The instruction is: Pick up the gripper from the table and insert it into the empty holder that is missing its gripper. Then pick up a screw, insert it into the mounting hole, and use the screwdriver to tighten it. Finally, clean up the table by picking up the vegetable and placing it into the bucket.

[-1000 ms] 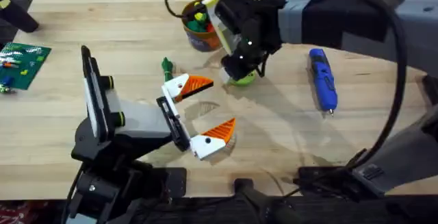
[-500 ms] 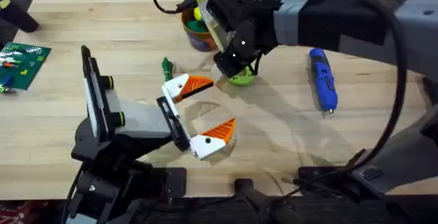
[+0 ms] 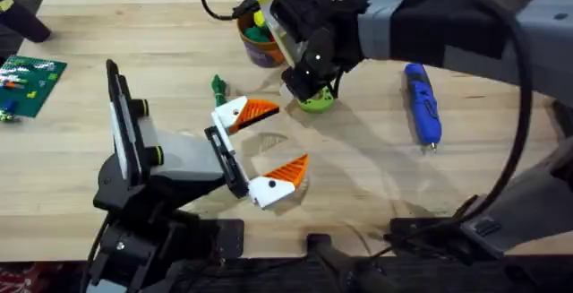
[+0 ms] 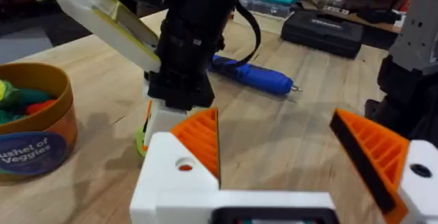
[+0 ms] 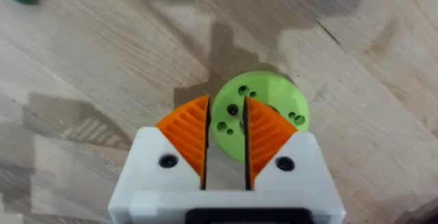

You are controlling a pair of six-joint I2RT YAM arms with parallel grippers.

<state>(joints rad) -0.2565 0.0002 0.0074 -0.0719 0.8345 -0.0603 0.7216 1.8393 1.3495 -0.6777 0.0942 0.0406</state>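
Observation:
The lime-green screw disc lies on the wooden table just right of the bucket [image 3: 260, 40], which holds toy pieces. My right gripper [image 5: 227, 106] reaches down over the disc [image 5: 274, 101], its orange pads apart above it. The vegetable [image 4: 140, 140] sits at table level. The blue screwdriver [image 3: 423, 103] lies farther right, apart from both arms. My left gripper [image 3: 291, 133] hovers open near the table's middle with nothing between its fingers. A dark screw shows in the disc, and the empty holder is out of view.
The dark green vegetable [image 3: 218, 85] lies left of the lime-green disc. A green circuit board [image 3: 29, 82] sits at the left edge. Black cases [image 4: 321, 32] stand beyond the table. Bare wood stretches between the screwdriver and the front edge.
The right arm's wrist shifted slightly left toward the bucket a second ago, then held. The vegetable stays in about the same spot. The left arm has not moved.

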